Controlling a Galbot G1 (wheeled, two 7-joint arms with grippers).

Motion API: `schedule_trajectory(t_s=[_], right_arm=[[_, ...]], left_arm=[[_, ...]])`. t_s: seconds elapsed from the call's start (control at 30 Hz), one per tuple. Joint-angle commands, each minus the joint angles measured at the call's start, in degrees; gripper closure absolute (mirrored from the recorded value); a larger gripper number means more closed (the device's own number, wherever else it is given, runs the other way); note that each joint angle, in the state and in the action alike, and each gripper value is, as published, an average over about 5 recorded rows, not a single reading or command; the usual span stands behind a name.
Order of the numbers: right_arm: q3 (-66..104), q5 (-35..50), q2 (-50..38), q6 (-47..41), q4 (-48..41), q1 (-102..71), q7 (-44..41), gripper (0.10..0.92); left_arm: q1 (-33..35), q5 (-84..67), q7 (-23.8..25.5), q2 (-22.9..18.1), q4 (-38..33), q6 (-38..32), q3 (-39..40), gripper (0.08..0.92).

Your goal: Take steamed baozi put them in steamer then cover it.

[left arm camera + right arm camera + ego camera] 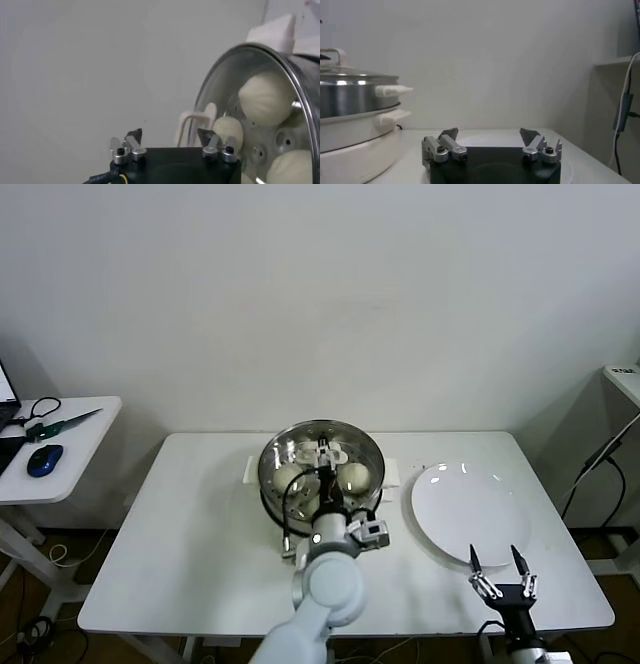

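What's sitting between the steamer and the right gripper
The white plate, empty, lies between the steamer and the right gripper. The head view shows it.

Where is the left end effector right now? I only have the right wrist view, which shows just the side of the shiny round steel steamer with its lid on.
Observer: The head view shows the left end effector over the centre of the round clear glass lid, at its white rectangular handle.
Operator: Is it clamped on that handle?
Observer: No. In the left wrist view its fingers are spread open, and the handle is in the gap ahead of them.
Operator: Can you see food inside?
Observer: Yes, at least three small round white dough buns show through the glass.
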Motion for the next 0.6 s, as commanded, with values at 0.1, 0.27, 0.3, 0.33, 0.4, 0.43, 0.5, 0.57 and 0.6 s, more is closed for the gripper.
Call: schedule_trajectory(t_s=[0.1, 0.27, 0.3, 0.33, 0.4, 0.43, 0.5, 0.57, 0.6], right_arm=[[-3.06, -0.68, -1.62, -1.32, -0.70, 0.53, 3.13, 0.203], [-3.43, -0.42, -1.80, -0.94, -1.48, 0.96, 3.20, 0.203], [-3.45, -0.32, -1.80, -0.80, -1.65, 1.07, 3.17, 0.203], [-3.50, -0.25, -1.81, -0.62, -1.89, 1.20, 3.08, 0.203], [-3.78, -0.22, -1.88, -0.07, -2.65, 1.60, 2.67, 0.203], [-4.02, -0.26, -1.94, 0.26, -3.11, 1.82, 2.41, 0.203], [-4.69, -0.33, -2.09, 0.82, -4.04, 2.31, 1.86, 0.203], [-5.32, -0.47, -2.12, 1.04, -4.62, 2.62, 1.56, 0.203], [-5.57, -0.51, -2.10, 1.08, -4.77, 2.73, 1.47, 0.203]], left_arm=[[5.81, -20.85, -7.78, 10.18, -13.99, -3.41, -4.26, 0.205], [11.35, -40.79, -15.02, 12.28, -17.86, -11.50, -10.83, 0.178], [12.59, -45.85, -16.75, 12.47, -18.36, -13.60, -13.17, 0.178], [13.82, -50.79, -18.29, 12.78, -18.79, -15.67, -15.88, 0.178], [16.54, -61.94, -20.71, 13.57, -19.38, -18.93, -22.30, 0.177], [18.06, -67.40, -21.27, 13.97, -19.51, -20.83, -26.21, 0.177], [21.11, -77.73, -21.27, 14.84, -19.32, -25.49, -33.61, 0.177], [24.24, -87.42, -20.67, 16.04, -18.77, -30.36, -40.29, 0.177], [25.82, -91.73, -20.49, 16.97, -18.43, -32.42, -43.08, 0.177]])
